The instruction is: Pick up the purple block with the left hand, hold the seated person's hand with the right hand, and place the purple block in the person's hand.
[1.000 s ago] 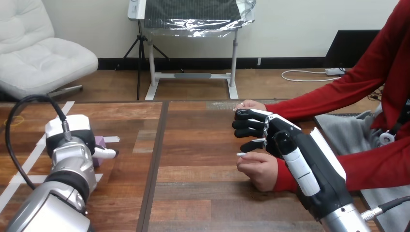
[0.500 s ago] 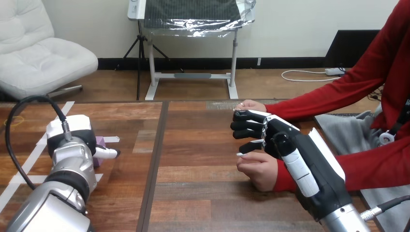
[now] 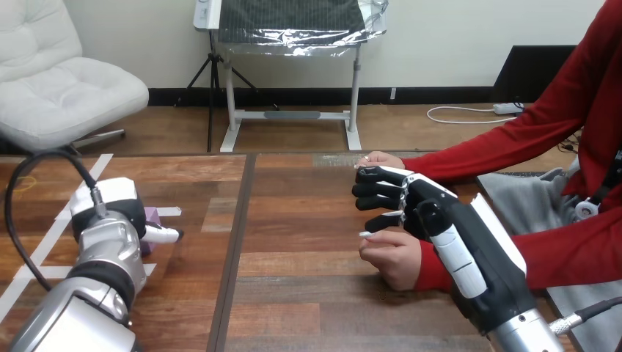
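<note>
At the far left, the robot's silver left arm reaches forward over the wooden counter (image 3: 293, 279), ending in the left hand (image 3: 117, 209), seen from behind. The purple block (image 3: 152, 217) sits on the counter just beyond that hand, at its right side, with much of the block hidden behind it. Hand and block are close together, but it cannot be told whether they touch, or whether the widely spread hand holds anything. A short strip of white tape (image 3: 170, 211) lies on the boards just right of the block.

Across a bare stretch of counter, right of centre, the robot's right hand (image 3: 411, 205) hangs over the boards with its black side to the camera. Directly below and in front of it, the person's near hand (image 3: 392, 253) rests on the counter, loosely curled, red sleeve at the wrist. The two hands are very close; the right hand has no grip on the person's hand. The person's far hand (image 3: 378, 159) rests loosely curled on the counter just behind the robot's right hand, its red-sleeved arm running off to the right edge.
</note>
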{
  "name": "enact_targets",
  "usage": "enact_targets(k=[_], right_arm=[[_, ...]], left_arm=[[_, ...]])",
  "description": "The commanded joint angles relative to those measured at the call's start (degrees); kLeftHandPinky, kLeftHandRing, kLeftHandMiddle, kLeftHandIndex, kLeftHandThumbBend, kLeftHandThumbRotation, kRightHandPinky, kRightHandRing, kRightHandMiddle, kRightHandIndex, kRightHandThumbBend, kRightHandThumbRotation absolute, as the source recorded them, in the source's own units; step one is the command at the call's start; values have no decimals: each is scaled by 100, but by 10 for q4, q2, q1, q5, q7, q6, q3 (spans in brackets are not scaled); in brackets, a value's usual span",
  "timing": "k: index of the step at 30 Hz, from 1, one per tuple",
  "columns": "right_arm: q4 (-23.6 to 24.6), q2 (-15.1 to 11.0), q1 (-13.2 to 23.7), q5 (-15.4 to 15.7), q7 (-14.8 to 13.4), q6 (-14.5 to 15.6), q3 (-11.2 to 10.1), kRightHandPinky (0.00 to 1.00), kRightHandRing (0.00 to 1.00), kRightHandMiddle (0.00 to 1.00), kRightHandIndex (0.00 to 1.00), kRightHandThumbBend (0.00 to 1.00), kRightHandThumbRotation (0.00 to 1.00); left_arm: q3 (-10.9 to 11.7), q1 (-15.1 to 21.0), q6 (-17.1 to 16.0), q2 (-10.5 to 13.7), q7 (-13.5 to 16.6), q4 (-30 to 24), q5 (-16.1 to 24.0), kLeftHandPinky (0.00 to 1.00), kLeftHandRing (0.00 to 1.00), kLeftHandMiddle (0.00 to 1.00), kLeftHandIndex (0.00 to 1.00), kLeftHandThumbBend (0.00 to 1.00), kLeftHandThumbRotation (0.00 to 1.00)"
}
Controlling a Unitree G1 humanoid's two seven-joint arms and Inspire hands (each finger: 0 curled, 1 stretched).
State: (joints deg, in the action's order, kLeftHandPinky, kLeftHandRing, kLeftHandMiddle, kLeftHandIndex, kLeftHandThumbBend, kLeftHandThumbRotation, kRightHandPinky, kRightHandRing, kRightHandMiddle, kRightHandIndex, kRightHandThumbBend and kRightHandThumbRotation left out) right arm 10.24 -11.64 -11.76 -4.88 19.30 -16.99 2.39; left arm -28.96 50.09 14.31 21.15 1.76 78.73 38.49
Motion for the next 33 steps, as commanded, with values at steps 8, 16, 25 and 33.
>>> enact_targets(k=[8, 16, 25, 33], right_arm=[[21, -3, 29, -7, 1, -10, -8, 63, 74, 76, 77, 80, 100], [19, 0, 31, -7, 0, -8, -6, 63, 74, 75, 77, 79, 100], [18, 2, 33, -7, -2, -6, -5, 62, 73, 75, 76, 80, 100], [15, 4, 34, -9, -2, -7, -6, 62, 73, 75, 76, 81, 100]], left_arm=[[21, 10, -23, 2, 23, -14, -19, 83, 84, 84, 81, 65, 59], [28, 9, -32, 2, 34, -17, -26, 78, 80, 80, 77, 66, 56], [36, 9, -38, 3, 37, -17, -32, 71, 75, 75, 73, 64, 56], [43, 11, -41, 4, 49, -19, -37, 62, 67, 68, 67, 64, 55]])
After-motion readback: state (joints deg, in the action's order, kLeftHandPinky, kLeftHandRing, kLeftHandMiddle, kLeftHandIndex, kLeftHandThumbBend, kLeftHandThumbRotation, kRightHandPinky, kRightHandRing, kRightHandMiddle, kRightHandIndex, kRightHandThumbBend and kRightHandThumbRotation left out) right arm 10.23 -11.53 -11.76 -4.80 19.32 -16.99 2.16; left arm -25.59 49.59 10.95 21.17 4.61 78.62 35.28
